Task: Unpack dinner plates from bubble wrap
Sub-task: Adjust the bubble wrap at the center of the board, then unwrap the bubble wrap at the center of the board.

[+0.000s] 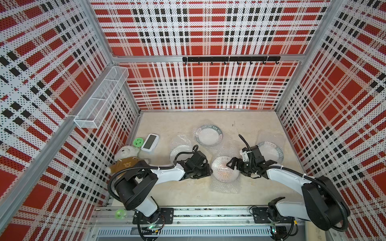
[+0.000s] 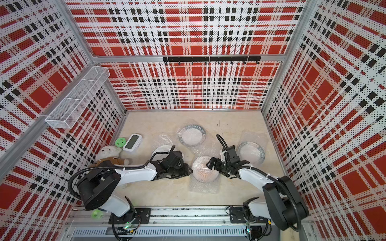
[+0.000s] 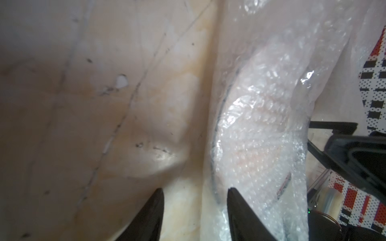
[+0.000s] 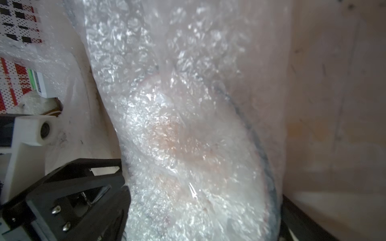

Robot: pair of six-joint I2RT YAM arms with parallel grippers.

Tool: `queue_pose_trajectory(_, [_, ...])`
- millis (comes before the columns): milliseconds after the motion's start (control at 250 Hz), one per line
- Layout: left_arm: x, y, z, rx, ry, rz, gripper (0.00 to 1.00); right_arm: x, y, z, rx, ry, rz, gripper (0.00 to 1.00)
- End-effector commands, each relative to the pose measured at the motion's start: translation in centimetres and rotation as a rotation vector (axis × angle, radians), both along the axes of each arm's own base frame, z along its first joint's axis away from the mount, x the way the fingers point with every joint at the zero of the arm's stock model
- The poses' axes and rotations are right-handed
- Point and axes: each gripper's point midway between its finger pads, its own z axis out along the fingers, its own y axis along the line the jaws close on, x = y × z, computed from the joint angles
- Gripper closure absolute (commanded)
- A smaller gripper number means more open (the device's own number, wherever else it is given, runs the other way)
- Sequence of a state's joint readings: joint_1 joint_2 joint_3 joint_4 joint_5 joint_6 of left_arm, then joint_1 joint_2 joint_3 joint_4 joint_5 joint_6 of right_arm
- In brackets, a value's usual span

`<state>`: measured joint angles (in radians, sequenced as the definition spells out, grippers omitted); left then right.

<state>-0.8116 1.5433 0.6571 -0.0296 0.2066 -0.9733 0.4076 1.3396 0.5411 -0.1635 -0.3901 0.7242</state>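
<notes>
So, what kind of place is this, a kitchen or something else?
Probably a robot test cell, not a home: perforated plaid wall panels in aluminium framing, and a left arm and right arm mounted on a front rail.

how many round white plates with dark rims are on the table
4 round white dark-rimmed plates: far-centre plate; right plate; near-centre plate under clear bubble wrap; left plate, partly hidden by the left arm, so less certain.
</notes>
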Motion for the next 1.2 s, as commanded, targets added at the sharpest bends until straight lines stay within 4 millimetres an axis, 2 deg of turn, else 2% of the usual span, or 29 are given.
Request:
queue_pose_trajectory(0, [0.6, 0.7, 1.3, -0.03, -0.041, 0.067, 0.49, 3.0, 1.9, 2.2, 0.068, -0.113, 0.029, 0.0])
queue_pose_trajectory(96, [0.3, 2.1, 2.2, -0.007, -0.075, 0.099, 0.49, 3.6, 1.8, 2.0, 0.035, -0.116, 0.038, 0.0])
queue_pose_trajectory(236, [0.1, 2.8, 5.2, 0.044, -0.156, 0.06, 0.48, 4.0, -0.3, 2.0, -0.107, -0.123, 0.006, 0.0])
queue_pose_trajectory(384, [-1.0, 0.2, 9.2, 0.05, -0.262, -0.079, 0.44, 4.3, -4.0, 4.6, -0.311, -0.17, -0.058, 0.0])
queue_pose_trajectory(460, [-1.4, -1.7, 9.8, 0.019, -0.267, -0.136, 0.48, 3.8, -4.4, 6.3, -0.325, -0.199, -0.05, 0.0])
queue_pose_trajectory(504, [-1.6, -2.7, 9.7, 0.004, -0.262, -0.16, 0.54, 3.5, -4.0, 7.2, -0.303, -0.219, -0.033, 0.0])
queue_pose_trajectory(588, [-1.5, -4.5, 8.8, -0.02, -0.238, -0.188, 0.76, 2.3, -2.8, 7.9, -0.264, -0.227, -0.003, 0.0])
queue_pose_trajectory(652, [-1.2, -5.6, 7.9, -0.027, -0.219, -0.193, 0.9, 1.3, -1.6, 7.7, -0.244, -0.215, 0.022, 0.0])
queue_pose_trajectory(720, [-0.9, -6.6, 7.1, -0.054, -0.198, -0.193, 0.97, 0.3, -0.1, 6.9, -0.223, -0.192, 0.061, 0.0])
queue_pose_trajectory(828, [-0.3, -7.5, 5.1, -0.073, -0.151, -0.172, 1.0, -1.0, 1.2, 5.1, -0.246, -0.149, 0.105, 0.04])
queue_pose_trajectory(888, [0.2, -7.4, 3.6, -0.079, -0.114, -0.145, 1.0, -1.4, 1.6, 4.3, -0.27, -0.139, 0.115, 0.05])
queue_pose_trajectory(992, [1.0, -6.4, 1.7, -0.08, -0.097, -0.1, 1.0, -1.7, 2.0, 3.0, -0.287, -0.115, 0.121, 0.14])
queue_pose_trajectory(1196, [0.6, -5.1, 0.3, -0.076, -0.089, -0.104, 1.0, -1.3, 2.6, 1.6, -0.383, -0.102, 0.148, 0.24])
